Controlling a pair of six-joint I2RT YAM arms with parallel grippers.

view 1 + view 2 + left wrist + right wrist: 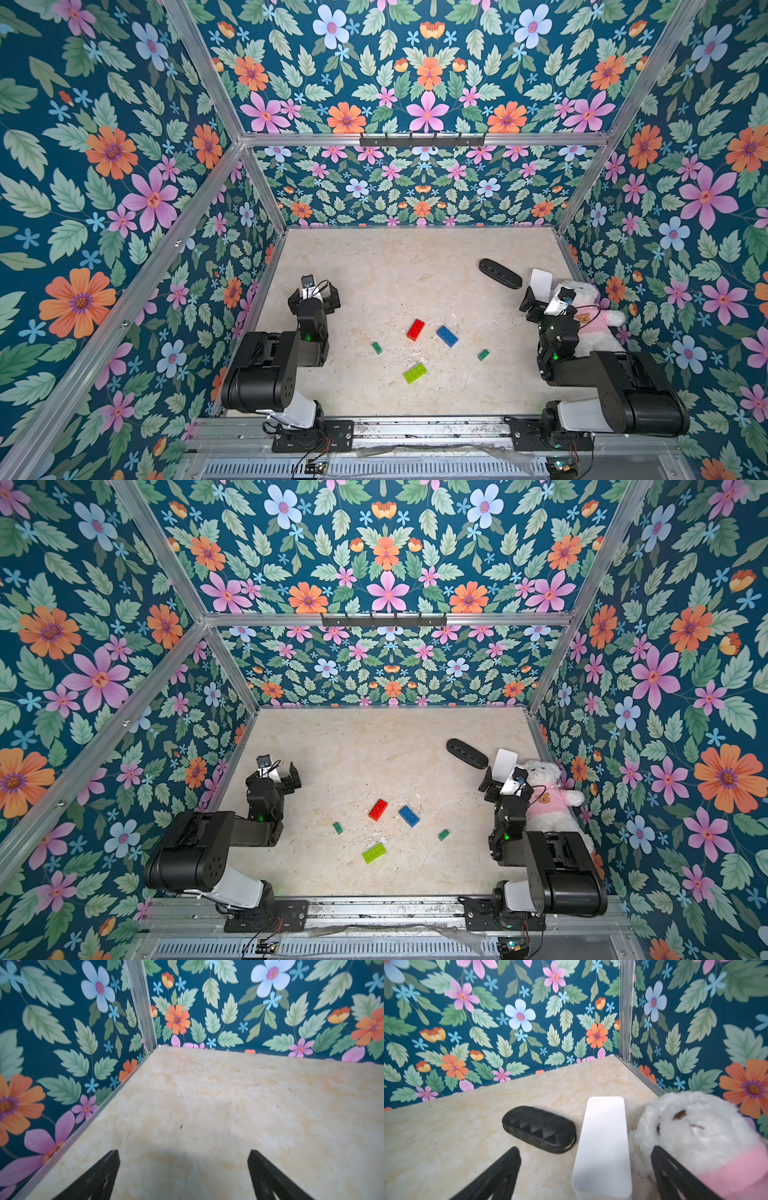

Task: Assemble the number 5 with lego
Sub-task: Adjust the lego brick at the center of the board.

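**A:** How much room is there?

**B:** Floral walls (124, 187) box in the beige marbled tabletop (374, 257), and its far left lies bare. A white plush bear in a pink top (582, 299), a black oblong case (500, 273) and a white rounded slab (540, 284) crowd the right edge.

**A:** And the grippers?

**B:** The left gripper (184, 1153) gapes wide over bare table and holds nothing. The right gripper (585, 1151) is just as wide. The slab stands between its fingers with the bear beside one, and I cannot tell whether either is touched.

**A:** The lego?

**B:** The pieces lie loose and apart mid-table: a lime-green brick (414, 372), a blue brick (447, 336), a red brick (415, 329), and the tiny left dark green brick (377, 348) and right dark green brick (483, 354). Only the top views show them.
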